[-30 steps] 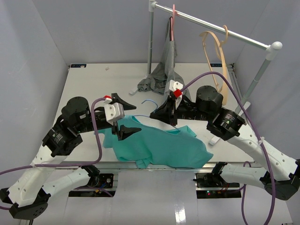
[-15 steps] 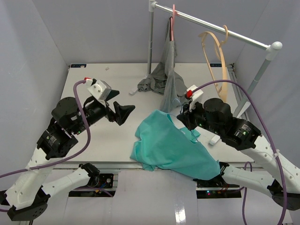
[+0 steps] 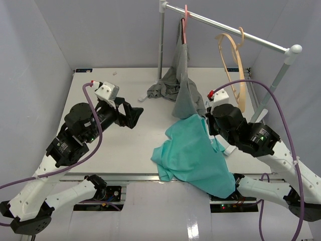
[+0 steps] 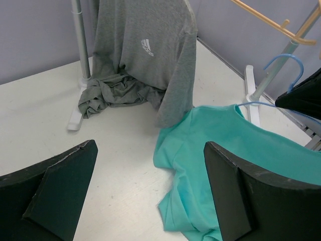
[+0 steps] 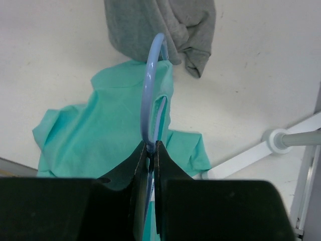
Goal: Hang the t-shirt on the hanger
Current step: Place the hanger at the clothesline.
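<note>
Now, right claw (image 5: 151,146) clenched on hanger (image 5: 146,95), t-shirt (image 3: 190,155) draped below, left claw (image 4: 149,150) released

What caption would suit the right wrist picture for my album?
Right gripper shut on the blue hanger, teal t-shirt draped below, grey garment beyond.

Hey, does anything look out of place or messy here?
Yes: the t-shirt is bunched and spills off the table at its near edge, and the hanging grey garment trails onto it in a heap.
</note>
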`<action>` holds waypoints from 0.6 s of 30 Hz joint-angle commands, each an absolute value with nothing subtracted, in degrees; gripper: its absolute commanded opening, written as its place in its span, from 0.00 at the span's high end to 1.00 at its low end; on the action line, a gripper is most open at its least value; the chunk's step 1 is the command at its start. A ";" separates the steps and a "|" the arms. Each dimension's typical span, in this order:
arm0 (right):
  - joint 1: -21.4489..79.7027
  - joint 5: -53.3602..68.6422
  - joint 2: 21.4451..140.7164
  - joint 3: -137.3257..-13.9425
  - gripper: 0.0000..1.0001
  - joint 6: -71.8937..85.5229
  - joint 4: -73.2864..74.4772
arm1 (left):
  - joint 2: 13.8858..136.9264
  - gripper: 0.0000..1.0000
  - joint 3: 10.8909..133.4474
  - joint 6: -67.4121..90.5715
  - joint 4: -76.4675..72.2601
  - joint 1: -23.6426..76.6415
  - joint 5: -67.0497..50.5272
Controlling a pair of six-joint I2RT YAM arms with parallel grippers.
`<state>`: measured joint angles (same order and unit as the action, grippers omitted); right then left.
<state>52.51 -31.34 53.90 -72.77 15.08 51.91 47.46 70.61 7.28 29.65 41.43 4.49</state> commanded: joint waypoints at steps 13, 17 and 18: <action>52.38 -54.02 68.38 -96.88 0.92 21.93 71.45 | 46.26 0.02 68.88 10.61 28.42 41.40 6.36; 52.44 -51.04 68.42 -93.37 0.92 4.83 53.04 | 46.18 0.02 68.59 10.81 28.34 41.48 6.28; 52.45 -49.10 68.52 -92.59 0.92 1.86 48.56 | 46.12 0.02 68.54 10.81 28.24 41.46 6.24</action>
<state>52.49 -49.52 68.72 -93.61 16.14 65.19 46.34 68.99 10.17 28.69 41.41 6.80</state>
